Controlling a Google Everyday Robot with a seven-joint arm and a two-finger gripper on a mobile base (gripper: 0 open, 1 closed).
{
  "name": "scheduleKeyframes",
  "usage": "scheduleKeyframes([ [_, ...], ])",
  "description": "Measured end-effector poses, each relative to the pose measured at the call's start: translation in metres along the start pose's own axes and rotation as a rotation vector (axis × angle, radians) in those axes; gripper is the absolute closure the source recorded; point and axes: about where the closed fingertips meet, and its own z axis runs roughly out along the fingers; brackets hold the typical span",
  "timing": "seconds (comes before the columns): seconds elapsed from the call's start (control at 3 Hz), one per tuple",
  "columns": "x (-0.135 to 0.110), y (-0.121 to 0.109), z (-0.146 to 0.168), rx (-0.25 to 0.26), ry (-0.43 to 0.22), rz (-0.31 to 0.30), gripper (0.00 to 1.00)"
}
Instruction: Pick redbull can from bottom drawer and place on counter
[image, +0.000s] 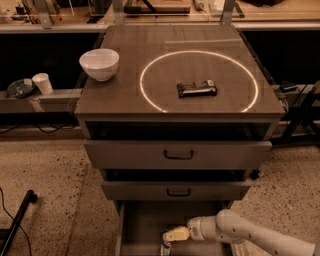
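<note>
The redbull can (165, 248) lies in the open bottom drawer (145, 225), at the lower edge of the view; only its silver and blue end shows. My gripper (172, 235) reaches in from the right and hovers just above the can, its pale fingertips (176, 233) pointing left. The counter (125, 102) with the bright ring (198, 81) is above, with a flat dark wrapped bar (197, 89) inside the ring.
A white bowl (99, 63) stands at the counter's left edge. The two upper drawers (178, 154) with dark handles stick out slightly above the bottom one. A white cup (42, 83) sits on a low ledge at left. A dark pole (17, 221) lies on the floor.
</note>
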Motion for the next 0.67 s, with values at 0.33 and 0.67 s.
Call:
scheduleKeyframes([
  [0.33,0.001,0.0,0.001,0.0,0.006,0.011,0.0],
  [0.67,0.003,-0.005,0.016,0.026,0.014,-0.067,0.0],
])
